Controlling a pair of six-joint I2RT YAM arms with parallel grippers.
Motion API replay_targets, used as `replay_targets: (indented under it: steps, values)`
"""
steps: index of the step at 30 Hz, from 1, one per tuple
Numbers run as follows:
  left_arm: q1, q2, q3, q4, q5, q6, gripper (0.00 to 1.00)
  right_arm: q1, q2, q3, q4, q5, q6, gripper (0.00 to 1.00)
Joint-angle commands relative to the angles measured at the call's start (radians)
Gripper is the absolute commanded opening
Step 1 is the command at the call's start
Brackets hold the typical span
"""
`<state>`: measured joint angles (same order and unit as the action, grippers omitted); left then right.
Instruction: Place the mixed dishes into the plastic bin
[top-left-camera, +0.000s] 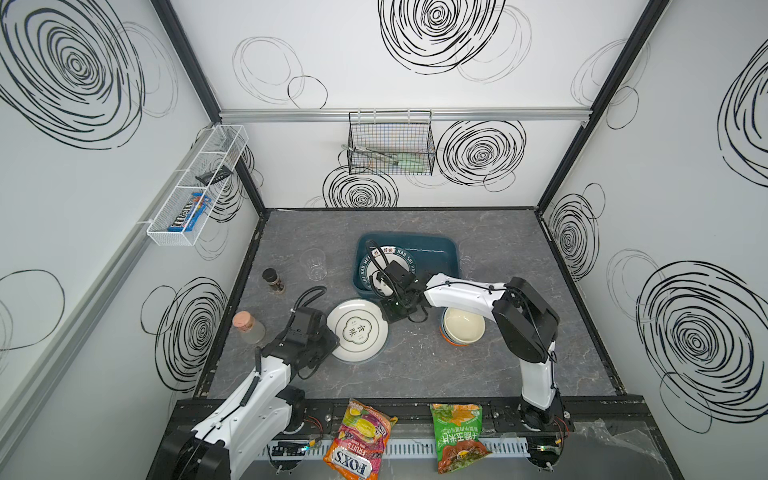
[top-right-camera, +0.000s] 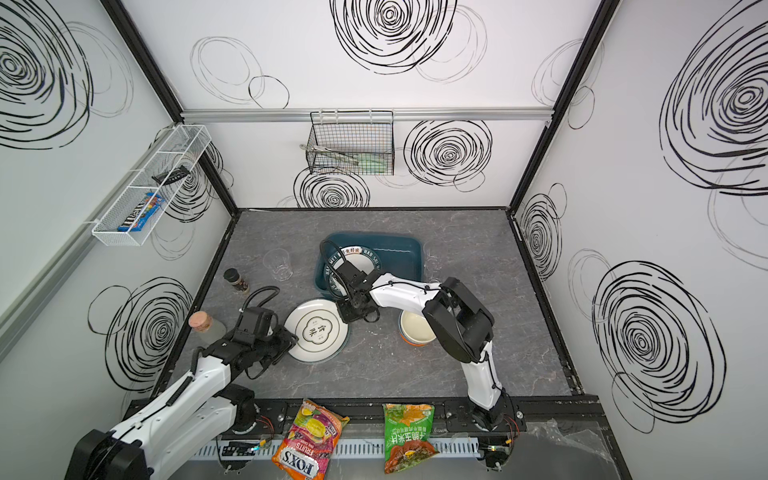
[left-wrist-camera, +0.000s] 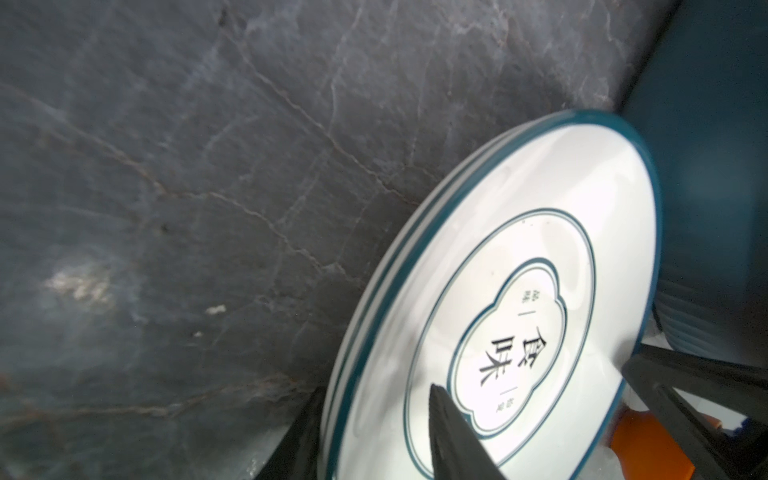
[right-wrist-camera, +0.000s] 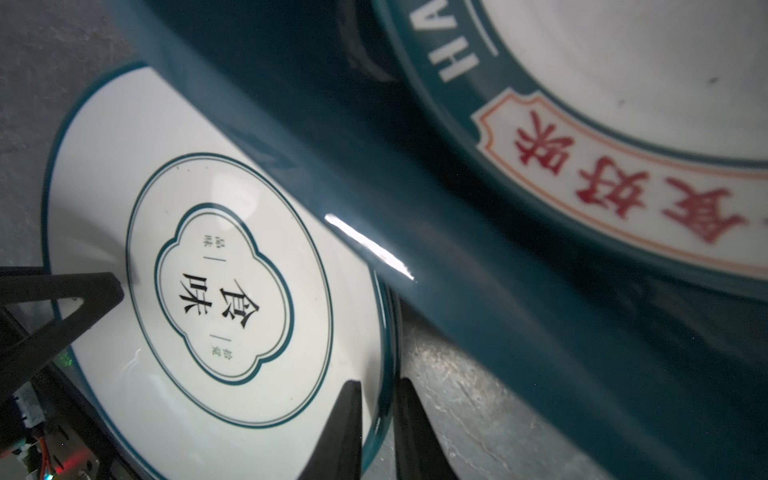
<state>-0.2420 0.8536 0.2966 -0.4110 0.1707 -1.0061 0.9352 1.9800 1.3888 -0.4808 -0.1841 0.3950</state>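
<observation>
Two snack bags lie nearest, past the front edge of the bench (top-left-camera: 498, 365): an orange-and-purple bag (top-left-camera: 359, 440) printed FOX'S FRUITS and a green bag (top-left-camera: 457, 436) whose Chinese print is too small to read.

Mid-bench lies one white round plate (top-left-camera: 357, 331), its teal-lined mark holding 食味 in black with smaller characters beside it. The left wrist view shows a second rim beneath; whether that is another plate cannot be told. The left fingers (left-wrist-camera: 453, 436) straddle the rim on the side toward the left edge, one over it and one outside it. They stand apart, and whether they press on it cannot be told. The right fingers (right-wrist-camera: 345, 424) are clamped on the opposite rim, which fills the narrow gap between them.

Just behind, toward the back edge, sits the one plastic bin (top-left-camera: 436, 253). One lettered plate (top-left-camera: 390, 262) lies in its left half, with white capitals, HAO among them, on a teal band, and red Chinese characters in a framed panel.

Outside the bin stand one clear cup (top-left-camera: 313, 264) to its left and three nested bowls (top-left-camera: 463, 326), cream in blue in orange, before its right half. One spice jar (top-left-camera: 273, 280) and one cork-topped jar (top-left-camera: 248, 327) stand by the left edge. On the left wall a white mesh basket (top-left-camera: 195, 187) holds one blue M&M's box (top-left-camera: 189, 212).
</observation>
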Motion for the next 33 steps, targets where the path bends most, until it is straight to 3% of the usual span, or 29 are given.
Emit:
replay_targets:
  steps: [1,11,20,33]
  values:
    - [-0.002,-0.006,-0.007,0.038,0.009,0.000,0.42,0.020,0.025,0.033,-0.016,-0.011,-0.013,0.16]
    - [-0.001,-0.011,-0.012,0.035,0.007,-0.005,0.46,0.029,0.050,0.048,-0.026,-0.024,-0.023,0.12]
    - [-0.001,-0.030,-0.011,0.008,-0.001,-0.012,0.61,0.031,0.068,0.054,-0.032,-0.041,-0.028,0.12]
    - [-0.009,-0.018,0.000,0.027,0.017,0.004,0.44,0.021,0.035,0.046,-0.047,-0.007,-0.023,0.23]
